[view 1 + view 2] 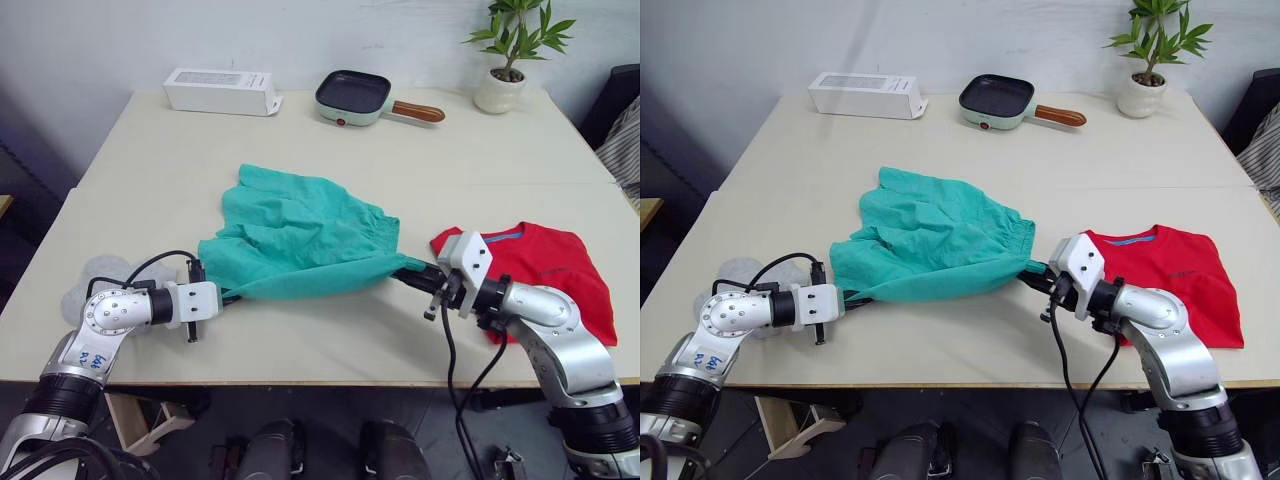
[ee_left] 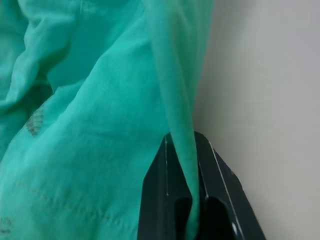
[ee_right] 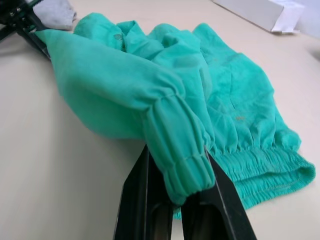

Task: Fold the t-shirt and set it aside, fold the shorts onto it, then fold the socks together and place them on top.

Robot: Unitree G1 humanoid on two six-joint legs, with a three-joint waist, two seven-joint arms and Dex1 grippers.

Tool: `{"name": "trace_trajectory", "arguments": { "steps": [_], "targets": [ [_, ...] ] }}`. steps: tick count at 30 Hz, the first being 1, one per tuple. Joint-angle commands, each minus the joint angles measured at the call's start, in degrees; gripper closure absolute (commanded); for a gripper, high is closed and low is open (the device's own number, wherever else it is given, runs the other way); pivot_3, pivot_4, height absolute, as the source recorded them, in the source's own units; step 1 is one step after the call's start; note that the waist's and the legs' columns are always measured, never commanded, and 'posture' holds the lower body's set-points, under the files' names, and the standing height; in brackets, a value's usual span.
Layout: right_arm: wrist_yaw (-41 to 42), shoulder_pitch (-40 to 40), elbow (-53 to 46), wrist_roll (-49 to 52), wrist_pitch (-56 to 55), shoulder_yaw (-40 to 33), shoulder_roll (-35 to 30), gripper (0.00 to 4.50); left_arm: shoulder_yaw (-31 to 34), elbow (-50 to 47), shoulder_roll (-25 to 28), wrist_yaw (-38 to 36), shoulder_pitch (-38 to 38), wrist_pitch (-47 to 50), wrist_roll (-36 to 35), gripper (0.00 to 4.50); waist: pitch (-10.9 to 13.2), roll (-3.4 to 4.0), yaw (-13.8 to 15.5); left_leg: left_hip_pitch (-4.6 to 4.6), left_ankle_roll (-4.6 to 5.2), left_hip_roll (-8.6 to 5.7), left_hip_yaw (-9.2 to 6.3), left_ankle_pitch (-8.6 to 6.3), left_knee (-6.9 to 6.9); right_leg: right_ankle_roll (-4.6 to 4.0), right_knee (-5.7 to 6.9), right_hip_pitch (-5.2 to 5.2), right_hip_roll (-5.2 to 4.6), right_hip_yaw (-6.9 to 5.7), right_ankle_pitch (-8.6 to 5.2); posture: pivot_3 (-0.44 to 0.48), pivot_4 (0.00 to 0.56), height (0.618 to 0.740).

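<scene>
The shorts (image 1: 300,238) lie in the middle of the table (image 1: 330,340), and both grippers hold their near edge up, stretched between them. The left gripper (image 1: 228,296) has its two black fingers pinched tight on a thin fold at one end; the left wrist view shows this up close, with the green cloth squeezed flat between the fingers (image 2: 160,200). The right gripper (image 1: 412,270) is closed on the other end, and the right wrist view shows it is the puffy elastic waistband that sits clamped between its fingers (image 3: 135,200). That view also shows the left gripper far off, gripping the other corner, with a bit of grey sock beside it. From the head views, the t-shirt (image 1: 550,265) lies folded flat on the right side of the table, partly hidden behind the right arm. The socks (image 1: 95,280) sit at the left edge behind the left arm, so it is hard to tell if there is one or two. At the far side stand one white box (image 1: 220,91), one small green pan (image 1: 355,96) with a brown handle, and one plant (image 1: 508,55) in a white pot.
</scene>
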Motion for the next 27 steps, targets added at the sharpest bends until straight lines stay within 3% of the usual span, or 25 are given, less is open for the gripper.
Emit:
{"name": "trace_trajectory", "arguments": {
  "steps": [1,7,18,21,27],
  "targets": [
    [3.1,1.2,2.2,-1.7,-7.8,-2.3,-2.2,4.50,2.0,-6.0,5.1,-11.0,7.7,10.1,-9.5,4.47,0.0,-0.15,-0.6,-0.02,0.00,0.00,0.00,-0.01,-0.01,0.00,0.00,-0.03,0.00,0.00,0.00,0.000,0.150,0.740],
    [10.3,2.8,6.8,-3.0,-18.5,-1.8,-5.3,4.50,8.7,-22.2,16.1,-20.1,18.9,24.9,-21.1,4.47,0.3,-0.55,-1.9,-0.11,-0.09,0.20,0.42,0.01,-0.06,-0.08,0.02,-0.26,0.15,-0.19,-0.07,0.000,0.150,0.740],
    [20.8,8.9,11.8,-6.5,-36.9,2.8,-8.7,4.50,22.6,-44.3,26.7,-26.4,32.3,52.5,-37.7,4.47,0.6,-1.06,-1.7,-0.12,-0.43,0.24,0.44,-0.17,0.00,-0.11,-0.19,-0.25,0.08,0.04,-0.10,0.000,0.150,0.740],
    [21.0,9.5,11.5,-5.1,-36.7,2.2,-8.8,4.50,21.9,-43.3,25.3,-23.7,26.6,51.5,-36.8,4.47,0.7,-0.98,-1.6,-0.11,-0.52,0.27,0.43,-0.14,0.01,-0.22,-0.16,-0.25,0.13,0.02,-0.16,0.000,0.150,0.740],
    [20.2,10.2,5.8,5.1,-25.3,-3.6,-11.4,4.50,16.0,-32.1,21.5,-20.8,3.4,50.0,-34.8,4.47,0.8,-0.95,-0.5,-0.09,-0.57,0.29,0.39,-0.03,0.07,-0.31,0.01,-0.27,0.12,-0.01,-0.19,0.000,0.150,0.740]
  ]
}}
